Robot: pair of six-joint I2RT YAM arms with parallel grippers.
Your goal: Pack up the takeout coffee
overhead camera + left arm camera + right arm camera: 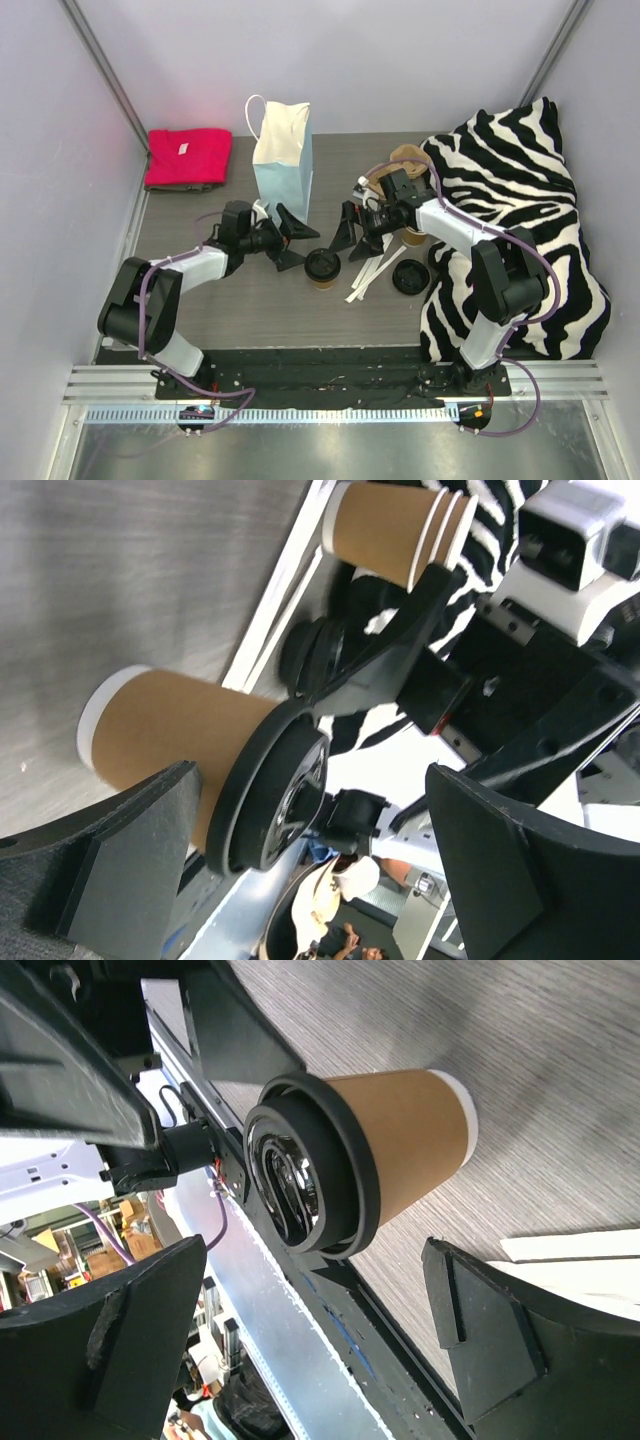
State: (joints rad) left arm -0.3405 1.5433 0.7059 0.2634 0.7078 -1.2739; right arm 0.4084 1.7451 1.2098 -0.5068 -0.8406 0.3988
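Both arms stretch low over the table (235, 305), pointing inward. The left tool (292, 238) and right tool (345, 232) face each other, jaws wide and empty. The takeout coffee (322, 267) stands upright between them, slightly nearer.

The black-lidded tan kraft-paper cup (165, 735) is partly hidden at 7 o'clock by a finger (130, 860) of the left tool (315, 810); a lidless kraft cup (390, 530) is cut off at 12 o'clock.

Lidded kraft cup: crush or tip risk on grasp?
The lidded cup has a paper wall that probably dents under a hard squeeze; the black lid likely stiffens the top. It stands upright, tapering to a narrower base, so a high push may tip it.
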